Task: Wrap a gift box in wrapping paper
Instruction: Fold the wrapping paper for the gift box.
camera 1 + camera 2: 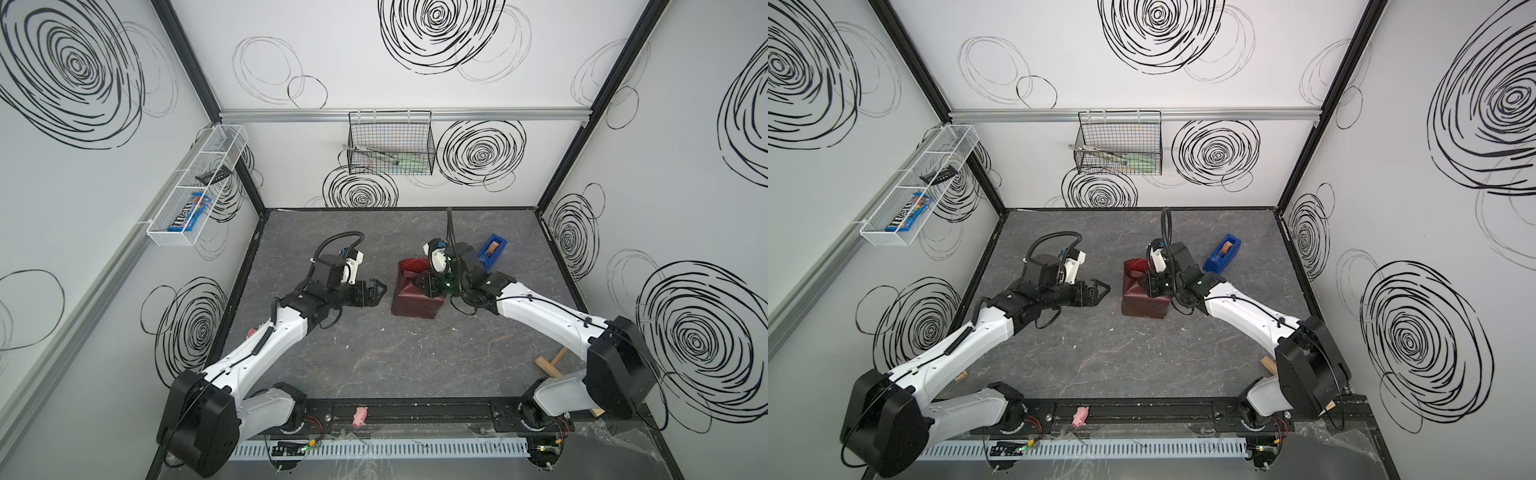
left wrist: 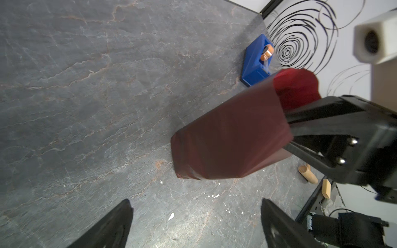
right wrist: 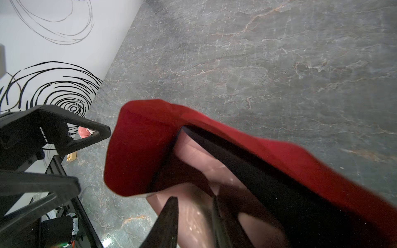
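On the gray marbled surface [image 1: 374,361], the gift box [image 3: 257,169] was stood centrally, sleeved in wrapping paper [image 1: 411,303]. Paper at its open end was pinched by the right gripper [image 3: 194,198]; the left gripper [image 2: 196,201] was spread empty alongside. Folding was best done taut, box braced.

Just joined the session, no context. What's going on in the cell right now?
Two arms are wrapping a gift box in red wrapping paper. The paper covers the box's sides; the top end stands open with a loose flap. The right gripper sits on the package by that flap; whether it pinches paper is unclear. The left gripper hovers open alongside, not touching. A blue tape dispenser stands behind the right arm.
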